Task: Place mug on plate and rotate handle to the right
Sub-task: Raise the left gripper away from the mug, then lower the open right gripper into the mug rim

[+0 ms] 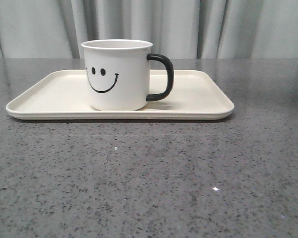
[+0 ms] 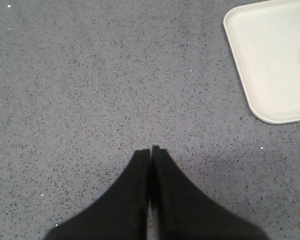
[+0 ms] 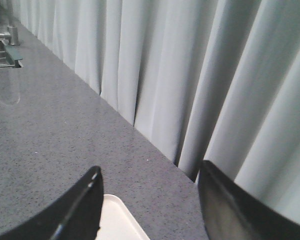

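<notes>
The white mug (image 1: 118, 74) with a black smiley face stands upright on the cream plate (image 1: 198, 101), left of the plate's middle. Its black handle (image 1: 163, 77) points right in the front view. Neither gripper shows in the front view. My left gripper (image 2: 150, 149) hangs over bare grey countertop, shut with nothing between its fingers; a corner of the plate (image 2: 275, 60) lies off to one side of it. My right gripper (image 3: 149, 172) is open and empty, raised above a corner of the plate (image 3: 119, 222), facing the curtain. The mug is out of both wrist views.
The speckled grey countertop (image 1: 149, 178) stretches around the plate. A pale curtain (image 1: 213, 25) hangs along the far edge. A metal sink with a tap (image 3: 4, 47) sits far off in the right wrist view.
</notes>
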You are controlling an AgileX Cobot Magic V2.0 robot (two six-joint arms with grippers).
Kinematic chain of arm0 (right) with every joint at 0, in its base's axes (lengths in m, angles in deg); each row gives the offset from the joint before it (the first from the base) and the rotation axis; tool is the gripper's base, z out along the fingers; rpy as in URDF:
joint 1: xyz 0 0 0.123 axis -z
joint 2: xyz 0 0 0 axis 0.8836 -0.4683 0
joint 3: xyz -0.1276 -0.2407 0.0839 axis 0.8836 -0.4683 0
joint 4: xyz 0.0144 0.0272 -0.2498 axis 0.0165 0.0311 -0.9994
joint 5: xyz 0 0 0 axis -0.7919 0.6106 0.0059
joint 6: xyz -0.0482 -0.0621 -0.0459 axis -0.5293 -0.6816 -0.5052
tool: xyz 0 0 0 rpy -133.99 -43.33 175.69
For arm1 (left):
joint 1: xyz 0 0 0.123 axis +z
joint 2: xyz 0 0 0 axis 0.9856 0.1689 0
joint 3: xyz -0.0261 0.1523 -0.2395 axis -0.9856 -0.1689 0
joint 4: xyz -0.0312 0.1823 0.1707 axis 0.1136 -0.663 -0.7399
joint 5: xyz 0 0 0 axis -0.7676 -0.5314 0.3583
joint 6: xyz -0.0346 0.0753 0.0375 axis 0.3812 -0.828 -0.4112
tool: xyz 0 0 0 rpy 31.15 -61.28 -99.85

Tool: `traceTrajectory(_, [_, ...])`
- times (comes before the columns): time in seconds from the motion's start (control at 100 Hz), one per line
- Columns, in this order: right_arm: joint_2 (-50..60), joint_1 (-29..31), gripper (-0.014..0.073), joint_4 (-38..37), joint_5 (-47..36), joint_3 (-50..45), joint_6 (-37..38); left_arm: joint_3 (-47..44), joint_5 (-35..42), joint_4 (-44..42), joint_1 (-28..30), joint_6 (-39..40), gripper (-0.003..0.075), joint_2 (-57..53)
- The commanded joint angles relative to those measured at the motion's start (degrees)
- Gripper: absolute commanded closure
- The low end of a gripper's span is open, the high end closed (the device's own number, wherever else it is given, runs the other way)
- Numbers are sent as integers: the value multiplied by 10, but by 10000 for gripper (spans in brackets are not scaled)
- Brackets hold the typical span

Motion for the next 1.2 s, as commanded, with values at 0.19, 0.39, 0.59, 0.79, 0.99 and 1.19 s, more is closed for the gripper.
traceTrajectory(0.19, [-51,-55,159,22,-19,22,1,6,14,-16,-3,8,740,0])
traceTrajectory(0.39, [-87,-92,159,-18,-20,22,1,6,14,-16,-3,8,740,0])
traceTrajectory(0.59, [-119,-110,159,-57,-17,22,28,6,13,-16,-3,8,740,0])
traceTrajectory(0.79, [-155,-110,159,-76,-13,22,35,6,10,-13,-3,8,740,0])
traceTrajectory(0.99, [-189,-110,159,-77,-4,22,46,6,10,-12,-3,8,740,0])
traceTrajectory(1.19, [-214,-110,159,-78,9,22,46,6,10,-12,-3,8,740,0])
